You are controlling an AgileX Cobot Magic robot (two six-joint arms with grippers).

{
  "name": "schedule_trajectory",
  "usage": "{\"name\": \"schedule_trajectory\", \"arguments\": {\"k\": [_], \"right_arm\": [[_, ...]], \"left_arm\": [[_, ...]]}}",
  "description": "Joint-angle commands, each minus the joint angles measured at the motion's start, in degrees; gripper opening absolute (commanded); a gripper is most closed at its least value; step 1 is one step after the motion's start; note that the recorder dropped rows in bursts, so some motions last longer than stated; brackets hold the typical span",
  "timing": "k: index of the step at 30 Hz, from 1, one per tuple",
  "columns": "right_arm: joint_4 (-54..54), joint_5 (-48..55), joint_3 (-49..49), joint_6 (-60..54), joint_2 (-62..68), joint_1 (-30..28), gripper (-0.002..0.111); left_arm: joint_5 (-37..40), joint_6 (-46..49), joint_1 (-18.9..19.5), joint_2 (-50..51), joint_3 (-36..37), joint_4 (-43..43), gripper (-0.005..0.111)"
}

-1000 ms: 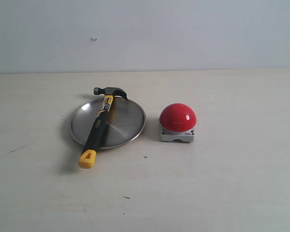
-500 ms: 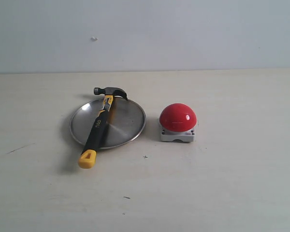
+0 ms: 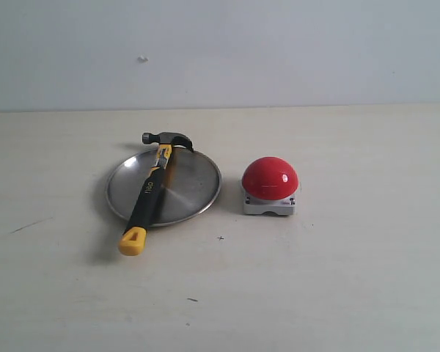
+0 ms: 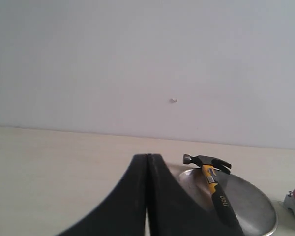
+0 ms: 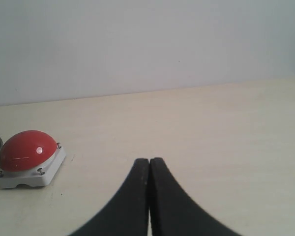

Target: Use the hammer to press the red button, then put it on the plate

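Pale cream tabletop, matte and faintly streaked, with a thin dark scuff toward the left and a few small dark specks near the front. Behind it, a plain whitish wall with one tiny mark.

Left of middle on the tabletop, the plate, silver and reflective. Across its left half, the hammer: dark head at the far rim, yellow looped end hanging past the near rim. Near the plate on its right, not touching it, the red button on its grey base.

In the wrist views, the left end effector, fingers pressed together on nothing, with plate and hammer beyond it. Likewise the right end effector, closed and empty, apart from the red button.
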Motion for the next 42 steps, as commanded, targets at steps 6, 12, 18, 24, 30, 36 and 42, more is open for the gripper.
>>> {"name": "schedule_trajectory", "arguments": {"k": [6,12,18,24,30,36,42], "right_arm": [[0.3,-0.2,0.3,-0.4,-0.4,-0.3,0.0],[0.3,-0.2,0.3,-0.4,-0.4,-0.3,0.0],[0.3,-0.2,0.3,-0.4,-0.4,-0.3,0.0],[0.3,-0.2,0.3,-0.4,-0.4,-0.3,0.0],[0.4,-0.2,0.3,-0.4,-0.4,-0.3,0.0],[0.4,-0.2,0.3,-0.4,-0.4,-0.3,0.0],[0.4,-0.2,0.3,-0.4,-0.4,-0.3,0.0]], "left_arm": [[-3.3,-2.2,-0.2,-0.1,3.7,2.2,0.001],[-3.3,-2.0,-0.2,-0.1,3.7,2.2,0.001],[-3.3,-2.0,-0.2,-0.6,3.7,2.2,0.001],[-3.3,-2.0,1.4,-1.3,3.7,2.2,0.001],[-3.3,-2.0,2.7,-1.3,3.7,2.2,0.001],[-3.3,-2.0,2.7,-1.3,3.7,2.2,0.001],[-3.3,-1.9,2.6,-1.3,3.7,2.2,0.001]]}}
